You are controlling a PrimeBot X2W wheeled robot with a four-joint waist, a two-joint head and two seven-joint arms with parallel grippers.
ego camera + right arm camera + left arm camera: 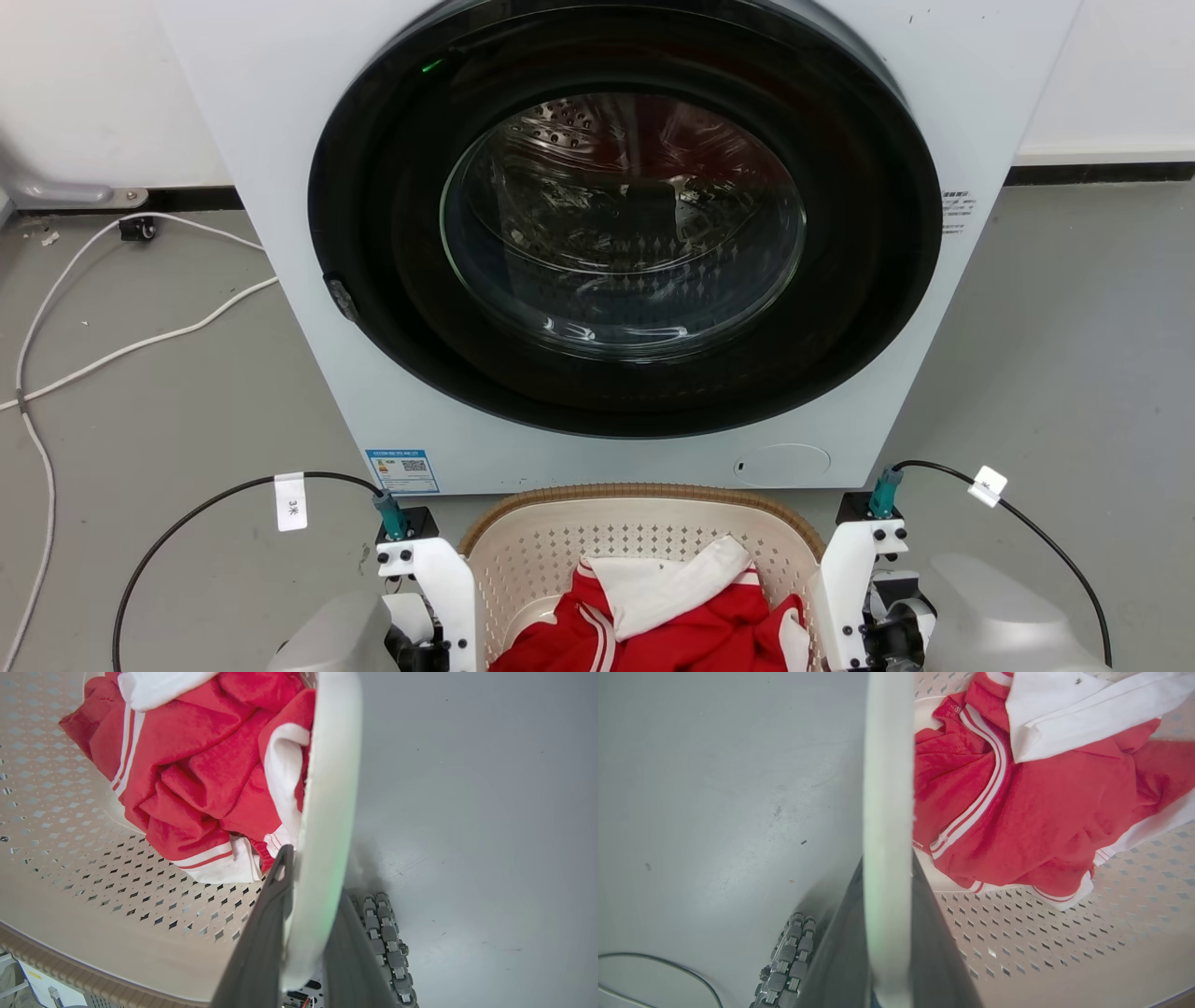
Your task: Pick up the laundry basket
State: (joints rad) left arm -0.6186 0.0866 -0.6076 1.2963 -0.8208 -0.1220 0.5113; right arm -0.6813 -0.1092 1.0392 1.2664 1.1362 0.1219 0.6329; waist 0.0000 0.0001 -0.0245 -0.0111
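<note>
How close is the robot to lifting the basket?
Done: the left claw and right claw are at the laundry basket. In hand: each pinches a white side handle. Left: lifting it; I cannot tell if it has left the floor.

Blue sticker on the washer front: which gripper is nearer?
Left. The left gripper clamps the basket handle on the sticker side of the washer; the right gripper clamps the opposite handle, across the basket from it.
</note>
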